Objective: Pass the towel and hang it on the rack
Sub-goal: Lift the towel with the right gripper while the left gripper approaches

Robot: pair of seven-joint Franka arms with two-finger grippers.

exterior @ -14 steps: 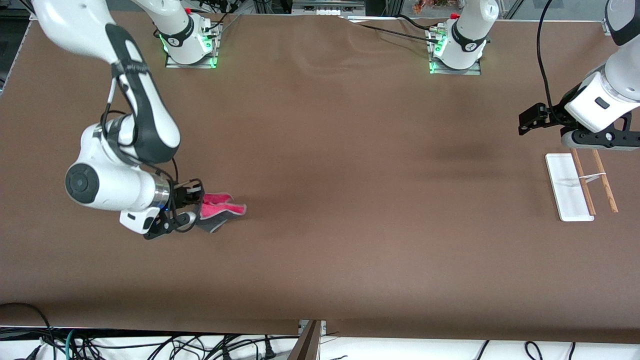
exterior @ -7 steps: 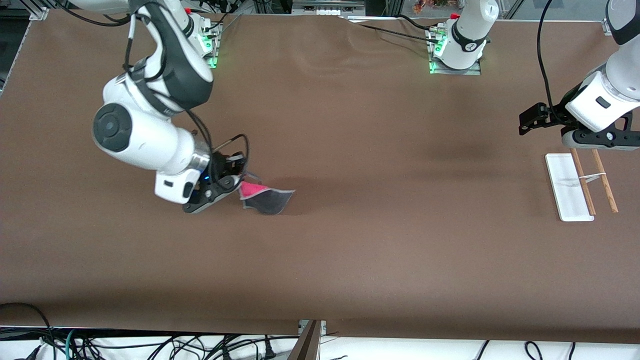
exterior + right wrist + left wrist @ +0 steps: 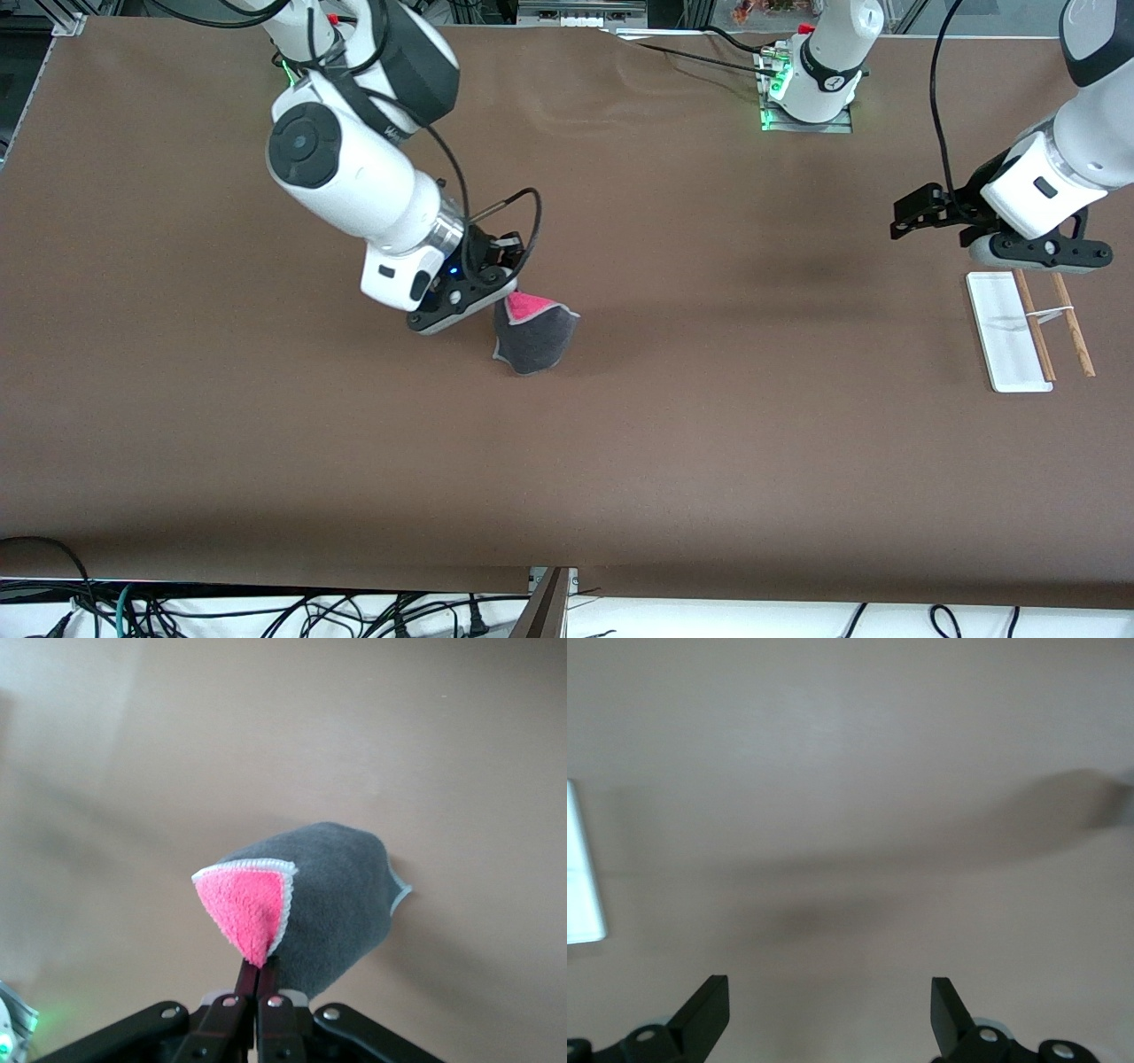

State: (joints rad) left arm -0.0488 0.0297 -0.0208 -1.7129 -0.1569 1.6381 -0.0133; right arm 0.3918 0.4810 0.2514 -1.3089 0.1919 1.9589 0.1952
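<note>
A: Starting at the right arm's end of the worktop, what do you see?

B: The right gripper (image 3: pixel 498 285) is up in the air over the table (image 3: pixel 266 461), a little toward the right arm's end from the middle. Its fingers (image 3: pixel 257 992) are clenched on a corner of the towel (image 3: pixel 532 335).

A: How does the towel hang?

B: It droops from the pinch in a rounded fold. The outer face is soft dark grey fleece; a small triangle of bright pink pile shows at the pinched corner, and a pale stitched trim runs along the edge. Bare brown tabletop lies all round it, with wide open room toward the edge nearest the front camera and toward the left arm's end.

A: And at that end?

B: The left gripper (image 3: pixel 912 217) hovers over bare table just beside the rack (image 3: pixel 1032 330), its dark fingers (image 3: pixel 709 1014) spread apart and holding nothing. The rack sits near the table's edge at the left arm's end: a flat white rectangular base, two thin brown wooden rods running parallel, a thin white crosspiece joining them. A wide open stretch of table separates the rack from the towel.
</note>
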